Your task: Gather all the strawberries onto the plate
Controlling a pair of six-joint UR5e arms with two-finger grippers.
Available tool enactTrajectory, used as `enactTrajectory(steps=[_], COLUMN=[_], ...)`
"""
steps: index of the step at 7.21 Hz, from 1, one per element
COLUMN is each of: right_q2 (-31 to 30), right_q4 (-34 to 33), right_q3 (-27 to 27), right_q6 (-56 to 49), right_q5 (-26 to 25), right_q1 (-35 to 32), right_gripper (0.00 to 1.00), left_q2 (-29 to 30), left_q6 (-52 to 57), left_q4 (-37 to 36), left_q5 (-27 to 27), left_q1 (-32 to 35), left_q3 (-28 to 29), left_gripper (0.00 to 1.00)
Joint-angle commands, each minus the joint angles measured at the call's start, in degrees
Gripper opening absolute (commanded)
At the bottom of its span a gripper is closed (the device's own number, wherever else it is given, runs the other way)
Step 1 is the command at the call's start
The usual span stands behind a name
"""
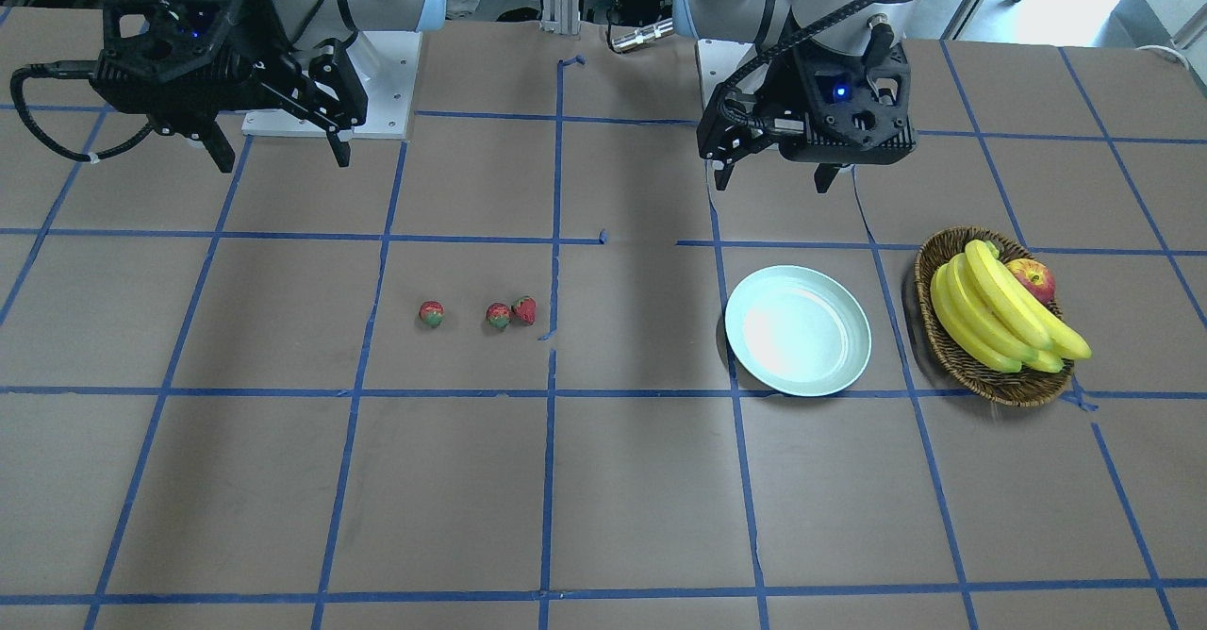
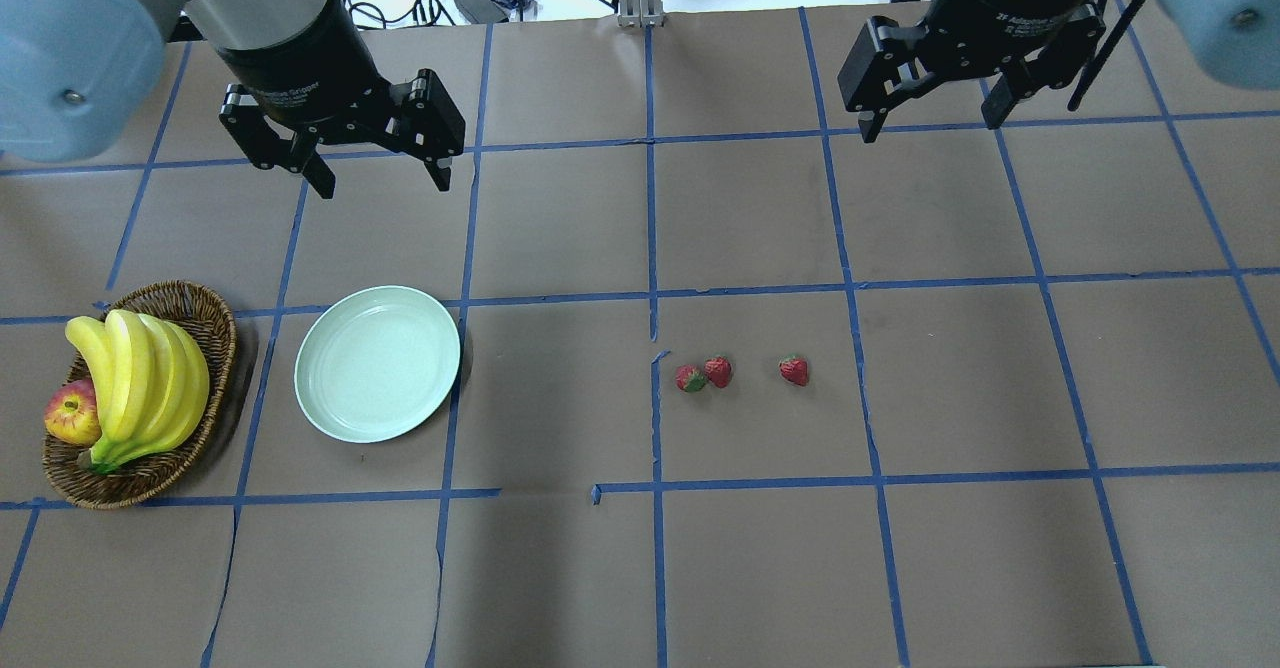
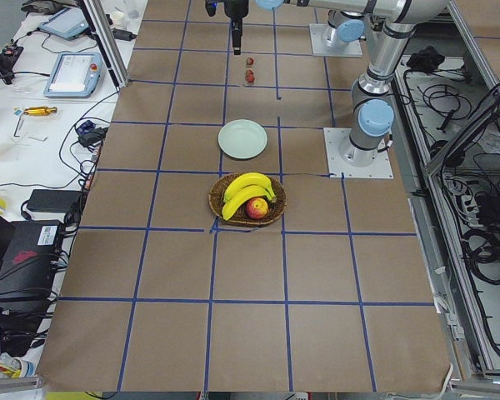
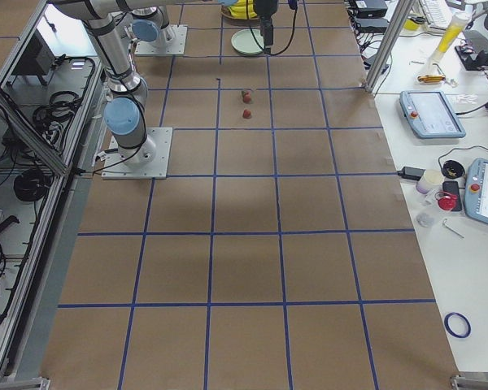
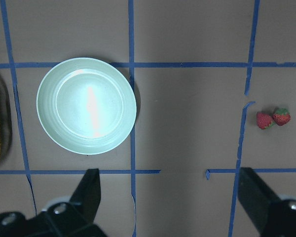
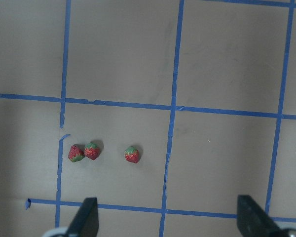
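Overhead exterior: nothing collected yet. All three strawberries (image 6: pixel 92 150) are on the table (image 2: pixel 560 568), right of the centre tape line (image 2: pixel 655 218), so in the right arm's half. The left strawberry (image 2: pixel 691 378) and middle strawberry (image 2: pixel 718 372) touch each other; the lone strawberry (image 2: pixel 794 371) sits near them with a clear gap. The plate (image 2: pixel 377 363) is bare and well apart from them, in the left arm's half, roughly below the left gripper (image 2: pixel 384 183). That gripper has its jaws spread wide with nothing between them, hovering above the table back near the base. Same for the right gripper (image 2: pixel 930 126): spread wide, nothing held, hovering back from the fruit. My read on the pose: both hang high and point down so the wrist cams get a clean look. Left wrist view frames the plate plus the touching pair at its edge; right wrist view frames all three. Layout suggests the right arm does the picks and either carries across the centre line to the plate or passes off to the left arm; can't say which. The basket (image 2: pixel 225 348) with bananas (image 2: pixel 140 378) and an apple (image 2: pixel 70 413) sits just beside the plate on its outer side, not touching. Looks like a distractor: the apple is red but much bigger. I'd take the lone one first, since it has clearance all round. The touching pair is the risk: a finger coming down between them will likely shove the neighbour.
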State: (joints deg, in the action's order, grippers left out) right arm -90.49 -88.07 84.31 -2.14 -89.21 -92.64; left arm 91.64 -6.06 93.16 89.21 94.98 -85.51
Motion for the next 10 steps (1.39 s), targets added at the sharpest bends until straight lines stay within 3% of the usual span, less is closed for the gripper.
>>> enactTrajectory(steps=[1,4,6,8,10], right_q2=[0.0,1.2,5.7,7.3,9.9], right_q4=[0.0,-0.4,-1.7,-14.4,-37.1], right_q3=[0.1,2.3,6.3,16.7,32.4], right_q6=[0.0,0.0,0.0,0.2,0.0], right_q5=[0.0,0.2,0.3,0.3,0.4], right_q1=[0.0,0.2,0.1,-0.3,-1.2], right_gripper=[1.0,1.0,1.0,1.0,1.0], left_q2=[-0.1,0.2,0.3,0.3,0.3], left_q6=[0.0,-0.2,0.0,-0.1,-0.2], left_q4=[0.0,0.2,0.3,0.4,0.5], left_q5=[0.0,-0.3,-0.3,-0.3,-0.4], left_q1=[-0.1,0.0,0.0,0.0,0.0], left_q3=[0.0,-0.1,-0.4,-0.4,-0.7], left_gripper=[1.0,1.0,1.0,1.0,1.0])
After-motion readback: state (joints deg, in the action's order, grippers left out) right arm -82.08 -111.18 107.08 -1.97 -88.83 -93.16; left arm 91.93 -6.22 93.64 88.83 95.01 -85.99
